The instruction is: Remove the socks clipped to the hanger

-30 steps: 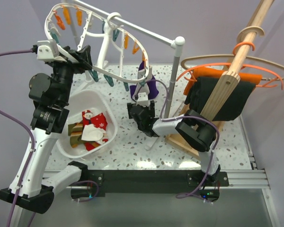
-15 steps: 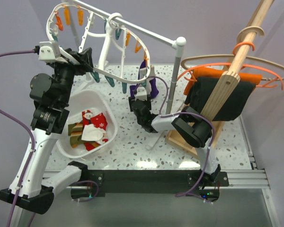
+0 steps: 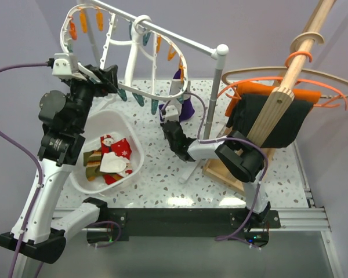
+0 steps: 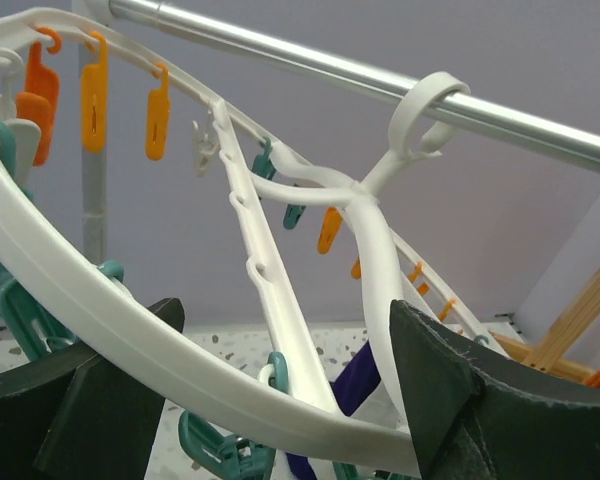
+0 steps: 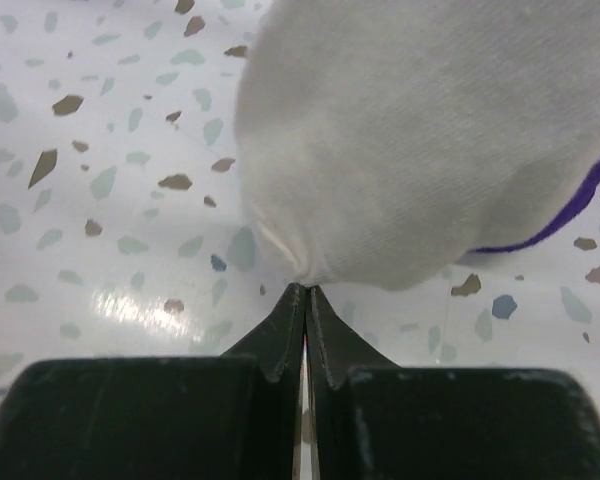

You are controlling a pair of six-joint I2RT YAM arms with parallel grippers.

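The right pincer (image 5: pixel 305 292) is shut tight and pinches the very tip of a white and purple sock (image 5: pixel 420 150). This sock hangs from the big white hanger (image 4: pixel 100 300) near the middle of the top view, over the speckled table (image 3: pixel 156 174). It looks like the only sock left on the hanger. The left pincer (image 4: pixel 275 390) is wide open, with the hanger's rim running between its two fingers. It grips nothing. To do this step well, the right pincer should pull down slowly, in a straight line, so the sock slips free of the hanger. It holds only a small bit of cloth, so a quick tug could make the sock slip out. It would help if the left pincer closed on the rim to stop the hanger from swinging. At the lower left of the top view sits a white tub (image 3: pixel 119 119). In it lie red socks (image 3: pixel 120 147), striped socks (image 3: pixel 93 159) and a white sock (image 3: pixel 113 166). The pulled sock should likely go there too.
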